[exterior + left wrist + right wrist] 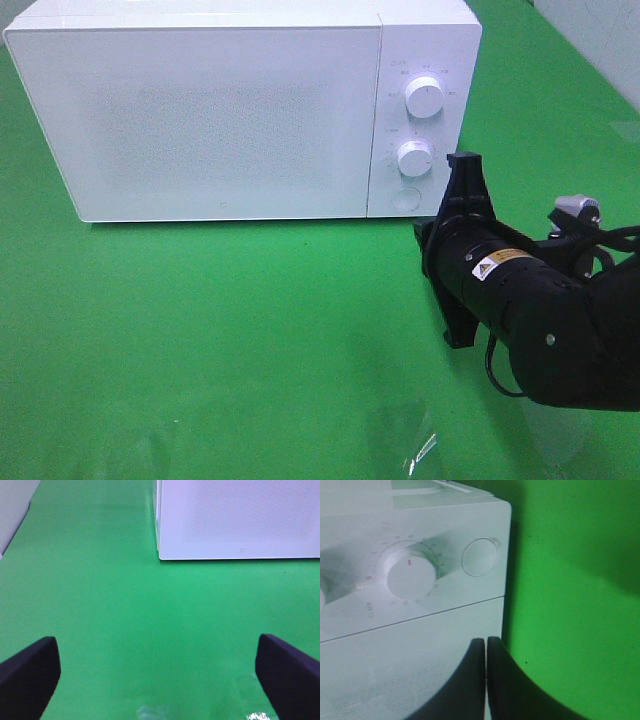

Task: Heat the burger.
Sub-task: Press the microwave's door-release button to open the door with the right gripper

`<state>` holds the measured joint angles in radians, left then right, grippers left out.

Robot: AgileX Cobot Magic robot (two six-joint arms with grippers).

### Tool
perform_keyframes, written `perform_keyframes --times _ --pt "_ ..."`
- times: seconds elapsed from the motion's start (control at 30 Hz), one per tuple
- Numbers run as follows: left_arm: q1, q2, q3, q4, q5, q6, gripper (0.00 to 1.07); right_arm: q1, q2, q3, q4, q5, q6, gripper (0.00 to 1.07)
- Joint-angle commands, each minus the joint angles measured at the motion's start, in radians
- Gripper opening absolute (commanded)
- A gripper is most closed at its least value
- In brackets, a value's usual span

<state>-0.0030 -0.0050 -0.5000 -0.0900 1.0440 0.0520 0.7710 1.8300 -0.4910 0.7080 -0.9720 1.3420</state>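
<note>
Exterior high view: microwave [240,105] stood on the green worktop [220,330], door shut. Burger not visible in any view; whether it sat inside the microwave could not be told. Right end effector [463,163] was closed on nothing, tips together, just beside the microwave's control panel, near the round door button [480,557] below the lower dial [411,575]. Judgement: a closed-tip press on that button comes next; right arm is nearer. Left end effector [157,675] was open, empty, well apart from the microwave.
</note>
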Motion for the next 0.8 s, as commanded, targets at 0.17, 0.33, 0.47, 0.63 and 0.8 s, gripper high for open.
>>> perform_keyframes --times 0.17,0.33,0.47,0.63,0.8 --pt "0.005 -0.015 0.003 -0.001 -0.008 0.001 0.98 -0.036 0.073 -0.039 -0.085 0.020 0.057 0.00" --pt "0.005 -0.015 0.003 -0.001 -0.008 0.001 0.98 -0.073 0.105 -0.087 -0.121 0.030 0.071 0.00" --pt "0.005 -0.015 0.003 -0.001 -0.008 0.001 0.98 -0.114 0.135 -0.123 -0.130 0.038 0.067 0.00" --pt "0.005 -0.015 0.003 -0.001 -0.008 0.001 0.98 -0.167 0.176 -0.183 -0.161 0.065 0.067 0.00" --pt "0.005 -0.015 0.003 -0.001 -0.008 0.001 0.98 -0.188 0.215 -0.229 -0.176 0.080 0.070 0.00"
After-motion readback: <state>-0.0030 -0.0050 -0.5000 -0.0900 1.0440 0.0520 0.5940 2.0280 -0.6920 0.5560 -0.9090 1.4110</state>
